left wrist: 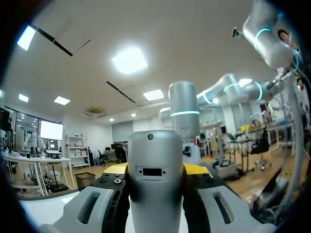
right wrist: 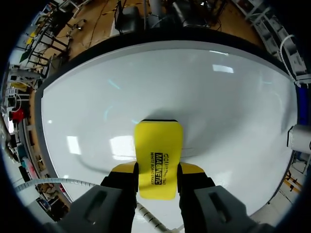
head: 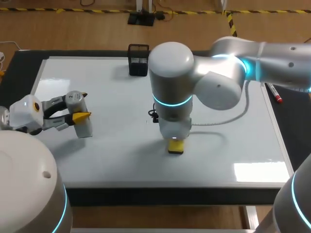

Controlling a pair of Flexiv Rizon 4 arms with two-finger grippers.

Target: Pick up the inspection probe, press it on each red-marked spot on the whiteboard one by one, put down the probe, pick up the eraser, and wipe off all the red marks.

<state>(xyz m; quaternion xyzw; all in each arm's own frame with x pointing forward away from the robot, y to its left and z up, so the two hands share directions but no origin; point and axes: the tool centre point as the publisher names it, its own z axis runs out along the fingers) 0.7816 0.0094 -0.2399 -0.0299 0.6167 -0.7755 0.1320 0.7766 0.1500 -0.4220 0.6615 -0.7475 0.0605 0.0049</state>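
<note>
Both sets of jaws are clenched: the right jaws grasp the yellow eraser (right wrist: 158,158) from two sides, and the left jaws grasp the probe (left wrist: 154,170). The eraser is near the middle of the whiteboard (head: 233,145), with its far end on or just above the surface; the right wrist view does not settle which. The probe is at the whiteboard's left side, roughly upright and well apart from the eraser. A black holder (head: 138,60) stands at the whiteboard's far edge. A red marker (head: 275,92) lies on the desk (head: 295,133) just off the whiteboard's right edge.

No red marks show on the bare whiteboard, though anything under the eraser or the right arm is hidden. I judge the step in hand to be the wiping, probably late in it, with the probe not yet set down.

To wipe well, the eraser's face should lie flat on the whiteboard rather than ride on one edge. Pressure should be light and even, with overlapping strokes across the middle. Lifting the arm aside would then allow a check of the hidden patch. Strokes toward the whiteboard's left side should stop short of the probe.
</note>
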